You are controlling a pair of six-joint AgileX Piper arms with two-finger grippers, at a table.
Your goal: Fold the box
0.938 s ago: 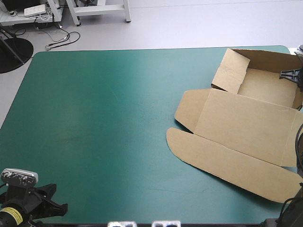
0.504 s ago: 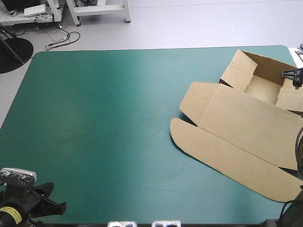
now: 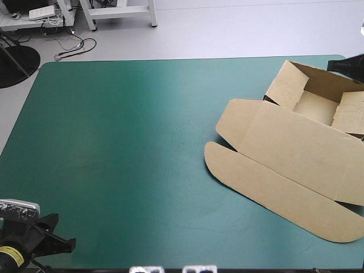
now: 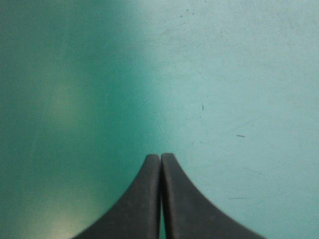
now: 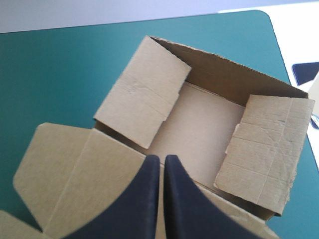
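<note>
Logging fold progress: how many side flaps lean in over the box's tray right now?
2. One flap stands on the tray's side toward the table's middle; the other flap on the side nearest the table's right edge. None seems hidden.

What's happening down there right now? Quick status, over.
Left gripper shut over bare cover. Right gripper shut above the box, empty. Side flaps up, lid flat. Nothing blocking.

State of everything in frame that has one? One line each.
box: open tray, side flaps leaning inward, lid flat on the teal-green cover.
left end effector: shut, empty, over bare cover.
right end effector: shut, empty, not touching the box.
</note>
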